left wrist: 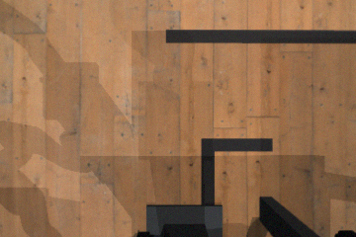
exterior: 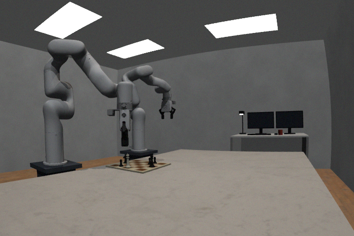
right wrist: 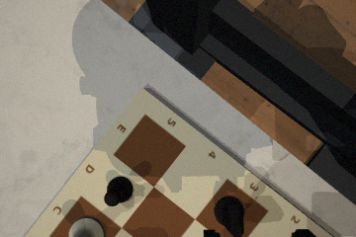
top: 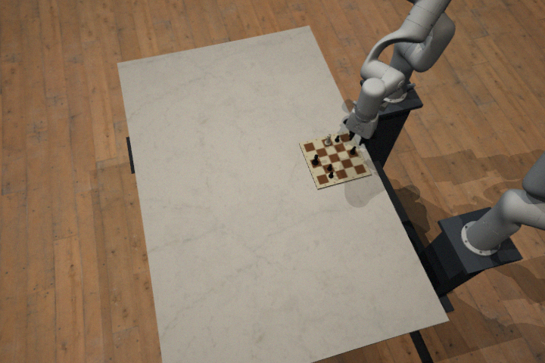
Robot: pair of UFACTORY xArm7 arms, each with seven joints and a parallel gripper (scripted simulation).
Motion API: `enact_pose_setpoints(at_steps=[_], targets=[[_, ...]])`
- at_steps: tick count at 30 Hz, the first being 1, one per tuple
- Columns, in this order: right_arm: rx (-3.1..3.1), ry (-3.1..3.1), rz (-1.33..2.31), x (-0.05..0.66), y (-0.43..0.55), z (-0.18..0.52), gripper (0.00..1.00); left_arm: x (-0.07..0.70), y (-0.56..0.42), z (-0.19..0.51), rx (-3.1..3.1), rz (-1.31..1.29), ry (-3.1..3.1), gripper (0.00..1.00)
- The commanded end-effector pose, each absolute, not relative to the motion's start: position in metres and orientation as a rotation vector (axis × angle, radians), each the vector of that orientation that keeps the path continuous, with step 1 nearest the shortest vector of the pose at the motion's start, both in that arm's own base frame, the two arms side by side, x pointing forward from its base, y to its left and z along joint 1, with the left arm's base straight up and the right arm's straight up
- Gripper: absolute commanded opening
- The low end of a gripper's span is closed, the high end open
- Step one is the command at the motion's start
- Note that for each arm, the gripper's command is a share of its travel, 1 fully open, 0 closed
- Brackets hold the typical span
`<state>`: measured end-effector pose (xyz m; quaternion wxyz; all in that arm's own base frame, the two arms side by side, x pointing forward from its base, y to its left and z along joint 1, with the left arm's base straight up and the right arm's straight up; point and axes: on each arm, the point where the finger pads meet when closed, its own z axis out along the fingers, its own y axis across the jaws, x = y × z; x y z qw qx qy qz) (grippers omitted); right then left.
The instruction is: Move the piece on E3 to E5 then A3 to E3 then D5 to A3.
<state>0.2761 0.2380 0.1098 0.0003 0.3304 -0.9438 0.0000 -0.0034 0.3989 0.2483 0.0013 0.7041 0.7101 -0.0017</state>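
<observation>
White piece [top: 328,141] [exterior: 128,162] [right wrist: 87,229], partly cropped (right wrist view)
</observation>
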Motion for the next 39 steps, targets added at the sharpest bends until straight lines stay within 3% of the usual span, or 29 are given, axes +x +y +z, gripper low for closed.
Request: enact_pose_setpoints(at_steps=[1, 39], targets=[[1.039, -2.968, -0.001, 0.277, 0.239, 0.102, 0.39, -0.003, 0.4, 0.25, 2.212, 0.0, 2.231, 1.0], [1.039, -2.968, -0.001, 0.278, 0.239, 0.073, 0.39, -0.003, 0.4, 0.25, 2.212, 0.0, 2.231, 1.0]])
